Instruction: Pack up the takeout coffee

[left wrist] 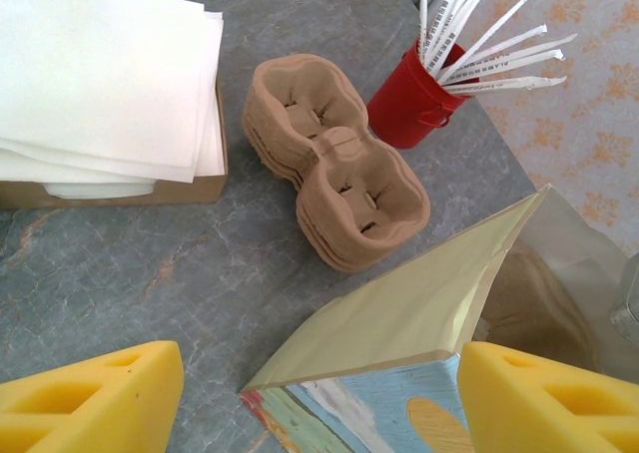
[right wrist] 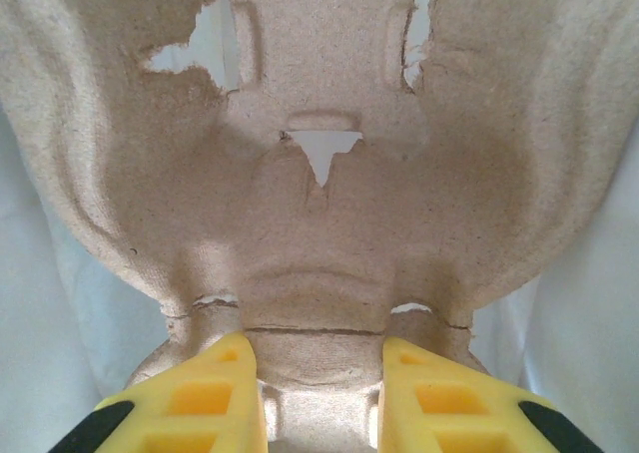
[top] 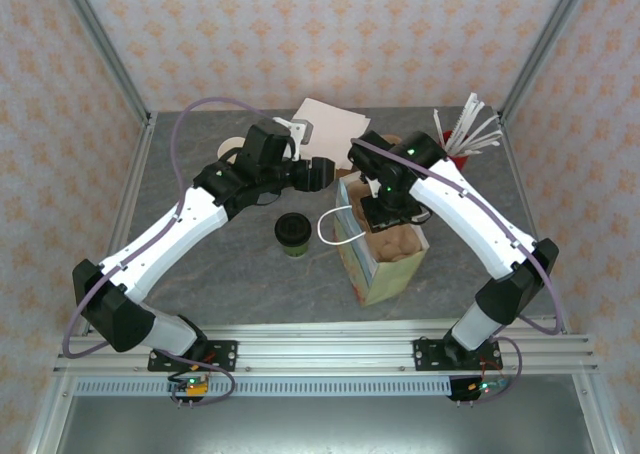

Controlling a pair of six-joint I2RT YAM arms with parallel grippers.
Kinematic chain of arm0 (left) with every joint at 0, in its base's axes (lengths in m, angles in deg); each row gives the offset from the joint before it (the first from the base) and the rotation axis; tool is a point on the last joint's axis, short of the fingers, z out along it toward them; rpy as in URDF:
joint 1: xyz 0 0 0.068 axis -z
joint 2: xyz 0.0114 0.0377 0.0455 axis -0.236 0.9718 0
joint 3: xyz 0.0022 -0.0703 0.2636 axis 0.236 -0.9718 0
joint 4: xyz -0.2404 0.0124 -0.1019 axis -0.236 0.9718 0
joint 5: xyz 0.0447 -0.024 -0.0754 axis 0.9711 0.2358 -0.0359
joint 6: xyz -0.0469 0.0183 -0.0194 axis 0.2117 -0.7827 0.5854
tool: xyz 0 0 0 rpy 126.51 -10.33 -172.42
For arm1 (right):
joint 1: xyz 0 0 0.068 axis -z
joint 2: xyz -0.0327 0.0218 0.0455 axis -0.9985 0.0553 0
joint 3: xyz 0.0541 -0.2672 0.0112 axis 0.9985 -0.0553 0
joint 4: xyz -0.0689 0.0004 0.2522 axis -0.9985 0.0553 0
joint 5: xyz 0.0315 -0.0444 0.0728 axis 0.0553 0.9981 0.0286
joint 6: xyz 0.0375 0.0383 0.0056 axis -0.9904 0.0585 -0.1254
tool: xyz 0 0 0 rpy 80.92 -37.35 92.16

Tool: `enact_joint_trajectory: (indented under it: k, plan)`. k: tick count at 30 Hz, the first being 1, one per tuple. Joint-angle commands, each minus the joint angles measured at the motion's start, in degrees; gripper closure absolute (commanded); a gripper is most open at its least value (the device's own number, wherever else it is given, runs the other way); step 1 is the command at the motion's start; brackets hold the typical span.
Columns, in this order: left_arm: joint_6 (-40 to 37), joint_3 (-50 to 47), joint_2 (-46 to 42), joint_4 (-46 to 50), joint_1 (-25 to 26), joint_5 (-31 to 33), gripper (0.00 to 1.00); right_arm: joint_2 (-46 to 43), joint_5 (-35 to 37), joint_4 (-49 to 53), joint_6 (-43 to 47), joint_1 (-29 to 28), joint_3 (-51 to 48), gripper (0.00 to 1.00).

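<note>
On your table (top: pixel 240 289) the paper bag (top: pixel 385 274) stands open; inside, your right gripper (right wrist: pixel 319 393) pinches the cup carrier (right wrist: pixel 319 174), your left gripper (left wrist: pixel 319 373) hangs spread at its rim, and the takeout coffee (top: pixel 293 232) stands upright just left of the bag

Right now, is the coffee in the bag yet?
Not yet. Done: the colourful paper bag stands open. In hand: the right end effector pinches a brown pulp cup carrier inside it; the open left end effector hovers beside the bag's rim. Left: the green paper cup with a black lid stands beside the bag, not in it.
</note>
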Motion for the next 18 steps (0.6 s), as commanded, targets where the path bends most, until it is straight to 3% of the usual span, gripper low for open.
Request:
enact_joint_trajectory:
  k: [1, 18]
  plan:
    - [-1.1, 0.1, -1.5, 0.4, 0.3, 1.7, 0.26, 1.4, 1.5, -0.6, -0.4, -0.3, -0.9, 0.72]
    - [-1.4, -1.3, -3.5, 1.2, 0.3, 4.7, 0.26, 1.3, 2.8, -3.3, -0.8, -0.3, -6.1, 0.72]
